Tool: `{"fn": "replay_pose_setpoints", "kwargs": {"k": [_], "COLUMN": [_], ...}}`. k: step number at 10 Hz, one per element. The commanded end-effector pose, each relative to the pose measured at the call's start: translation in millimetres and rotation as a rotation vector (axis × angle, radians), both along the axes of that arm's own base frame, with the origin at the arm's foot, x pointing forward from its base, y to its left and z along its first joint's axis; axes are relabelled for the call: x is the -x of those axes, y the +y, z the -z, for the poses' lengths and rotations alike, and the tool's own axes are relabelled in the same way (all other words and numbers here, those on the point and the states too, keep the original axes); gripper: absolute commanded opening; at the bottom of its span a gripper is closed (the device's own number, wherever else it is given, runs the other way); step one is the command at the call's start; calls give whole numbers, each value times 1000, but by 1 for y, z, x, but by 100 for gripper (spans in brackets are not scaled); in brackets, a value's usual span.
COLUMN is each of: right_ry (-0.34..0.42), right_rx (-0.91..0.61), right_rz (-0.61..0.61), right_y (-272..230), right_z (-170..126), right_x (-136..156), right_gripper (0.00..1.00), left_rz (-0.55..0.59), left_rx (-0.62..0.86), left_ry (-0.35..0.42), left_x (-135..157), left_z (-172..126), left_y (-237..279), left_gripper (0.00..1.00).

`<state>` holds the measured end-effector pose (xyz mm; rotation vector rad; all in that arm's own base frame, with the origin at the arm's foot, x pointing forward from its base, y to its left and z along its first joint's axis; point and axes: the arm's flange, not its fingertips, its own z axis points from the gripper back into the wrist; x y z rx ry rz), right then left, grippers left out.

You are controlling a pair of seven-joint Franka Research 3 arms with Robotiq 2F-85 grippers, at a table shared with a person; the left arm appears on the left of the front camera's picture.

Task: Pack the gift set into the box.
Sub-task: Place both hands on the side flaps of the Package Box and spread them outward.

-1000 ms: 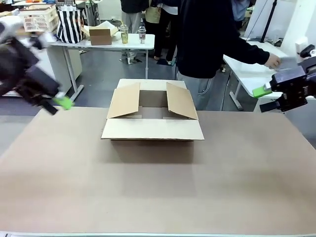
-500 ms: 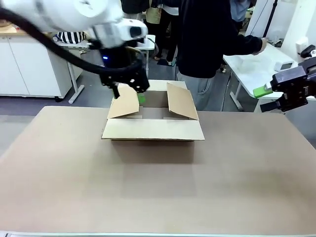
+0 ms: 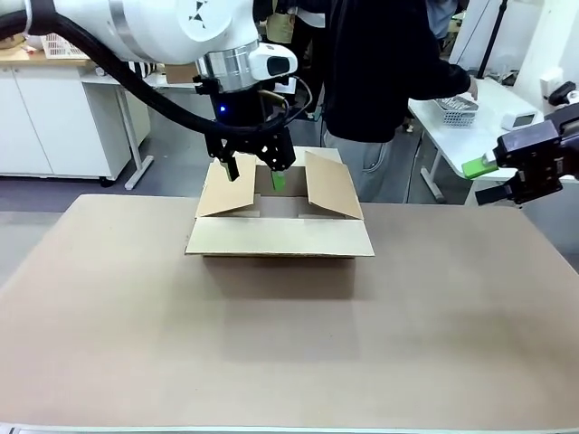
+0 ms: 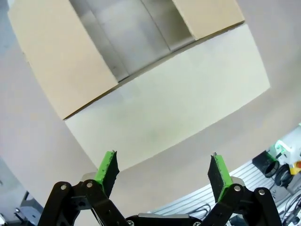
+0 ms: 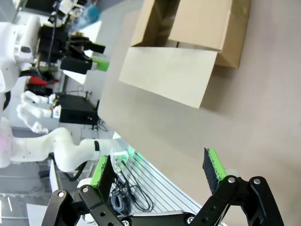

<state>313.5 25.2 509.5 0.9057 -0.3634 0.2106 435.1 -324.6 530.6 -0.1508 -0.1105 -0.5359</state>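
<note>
The box [image 3: 280, 237], a shallow brown carton with its four flaps spread, stands at the table's far middle. My left gripper [image 3: 256, 174] hangs open over its left flap and opening, fingers pointing down, nothing between them. From the left wrist, the box [image 4: 169, 103] lies below the open left gripper [image 4: 163, 168], its bare inside toward the top. My right gripper [image 3: 485, 180] is open in the air off the table's right edge. In the right wrist view the open right gripper [image 5: 160, 170] faces the box [image 5: 171, 73]. The gift set is out of view.
A person in a dark top [image 3: 380, 72] stands behind the box, one hand on a small basket [image 3: 457, 108] on a white side table [image 3: 470, 136] at the right. The brown tabletop [image 3: 289, 344] stretches wide in front of the box.
My left arm swung in from the table's left side to above the box. A basket appeared by the person's hand on the side table. The right gripper stayed put.
</note>
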Motion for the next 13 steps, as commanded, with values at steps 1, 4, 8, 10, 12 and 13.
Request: {"fn": "replay_pose_setpoints", "kwargs": {"k": [1,4,8,10,12,13], "right_ry": [-27,-27,-27,-27,-27,-27], "right_rx": [-20,-20,-20,-20,-20,-20], "right_rz": [-17,-17,-17,-17,-17,-17], "right_y": [1,1,1,1,1,1], "right_z": [0,0,0,0,0,0], "right_x": [-3,-3,-3,-3,-3,-3], "right_gripper": [100,100,100,100,100,100], "left_rz": [13,-661,-724,-717,-711,-718], "left_rx": [8,-8,-275,-360,-400,-443], "left_ry": [8,-68,-231,-235,-211,-205], "left_x": [0,-68,-142,-155,-162,-164], "left_z": [2,35,73,82,94,98], "left_y": [-4,-40,-72,-75,-72,-72], "left_gripper": [100,100,100,100,100,100]}}
